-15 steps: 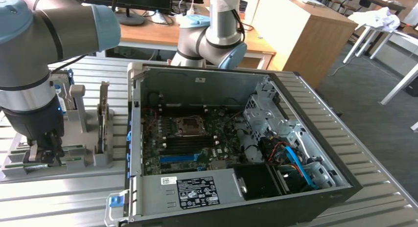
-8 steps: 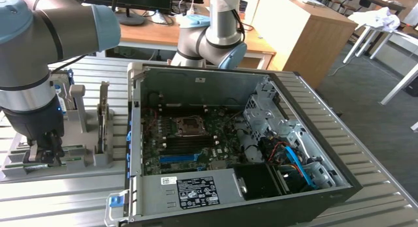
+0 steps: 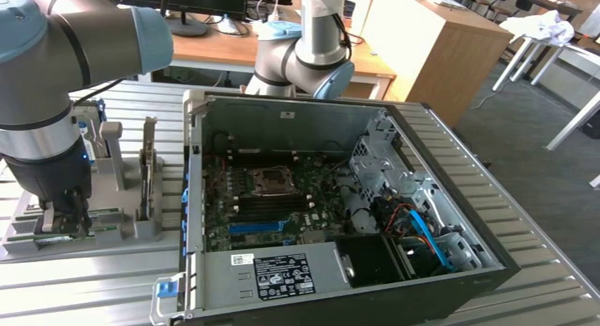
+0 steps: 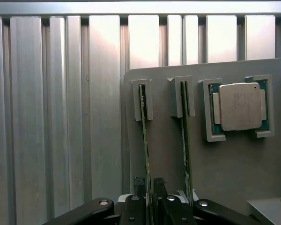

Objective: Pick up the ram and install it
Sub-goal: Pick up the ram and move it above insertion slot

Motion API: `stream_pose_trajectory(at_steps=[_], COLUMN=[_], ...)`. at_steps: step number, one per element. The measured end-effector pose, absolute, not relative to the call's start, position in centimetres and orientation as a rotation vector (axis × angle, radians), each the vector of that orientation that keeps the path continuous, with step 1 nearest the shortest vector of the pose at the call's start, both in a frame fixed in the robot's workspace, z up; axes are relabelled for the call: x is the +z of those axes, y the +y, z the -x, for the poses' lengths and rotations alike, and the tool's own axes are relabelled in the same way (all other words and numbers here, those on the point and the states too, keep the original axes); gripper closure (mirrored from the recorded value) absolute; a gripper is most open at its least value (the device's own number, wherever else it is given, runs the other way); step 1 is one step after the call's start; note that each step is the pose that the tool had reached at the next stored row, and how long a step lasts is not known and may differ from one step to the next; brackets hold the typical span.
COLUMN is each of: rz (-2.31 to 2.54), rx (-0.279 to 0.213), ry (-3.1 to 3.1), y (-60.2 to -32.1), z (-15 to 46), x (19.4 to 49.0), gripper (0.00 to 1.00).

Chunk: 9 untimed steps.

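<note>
Ribbed table carries a grey holder; the ram stands on edge in 1 holder slot, gripper around it, grip I cannot tell. Probably light, stiff, fragile: take its flat faces.

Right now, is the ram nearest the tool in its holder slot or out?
In. The ram stands on edge at the tool, its far end seated in a slot of the grey holder.

Thin green ram, standing on its long edge, slotted in grey holder, second stick parallel beside it
</note>
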State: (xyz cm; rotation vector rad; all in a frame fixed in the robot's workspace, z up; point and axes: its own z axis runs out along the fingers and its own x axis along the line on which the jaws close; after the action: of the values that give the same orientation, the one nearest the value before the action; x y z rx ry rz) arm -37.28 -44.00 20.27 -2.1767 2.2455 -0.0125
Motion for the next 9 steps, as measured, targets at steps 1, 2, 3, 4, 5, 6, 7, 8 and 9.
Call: stream_pose_trajectory(at_steps=[1, 2, 3, 4, 5, 6, 7, 8, 9], rz=[2.177, 2.177, 2.177, 2.177, 2.177, 2.177, 2.177, 2.177, 2.177], rx=[-0.012, -0.012, -0.012, -0.012, -0.012, -0.012, -0.012, -0.012, -0.012], ry=[2.245, 2.245, 2.245, 2.245, 2.245, 2.245, 2.245, 2.245, 2.245], y=[-44.02, -44.04, -44.04, -44.04, -44.04, -44.04, -44.04, -44.05, -44.05], z=[37.27, 37.27, 37.27, 37.27, 37.27, 37.28, 37.27, 37.28, 37.28], x=[20.27, 20.27, 20.27, 20.27, 20.27, 20.27, 20.27, 20.27, 20.27], gripper=[0.79, 0.79, 0.79, 0.79, 0.79, 0.79, 0.79, 0.79, 0.79])
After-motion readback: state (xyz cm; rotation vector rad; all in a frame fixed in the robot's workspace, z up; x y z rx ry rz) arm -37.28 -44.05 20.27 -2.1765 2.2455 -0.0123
